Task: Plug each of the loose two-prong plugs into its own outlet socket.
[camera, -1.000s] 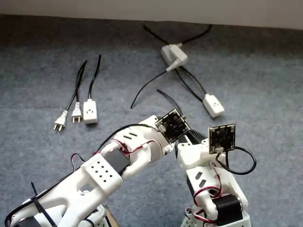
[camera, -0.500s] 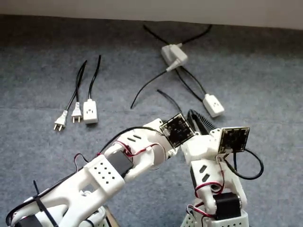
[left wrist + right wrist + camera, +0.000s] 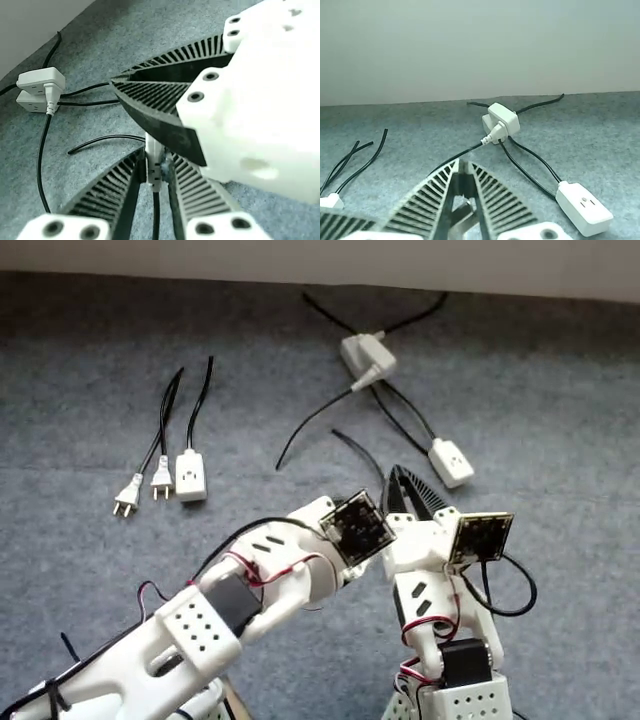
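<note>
Plug (image 3: 154, 176) (white, corded) clamped in left tool (image 3: 156, 163)

The right tool (image 3: 408, 495) crowds just ahead of the left tool (image 3: 155, 167); beyond both, black cords (image 3: 408, 418) cross the bench (image 3: 560, 420).

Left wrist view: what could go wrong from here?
1. The right gripper sits very close to the left gripper, which pinches a plug; the arms could collide or knock it loose.
2. Black cords lie beside the free socket; the approach might snag them.
</note>
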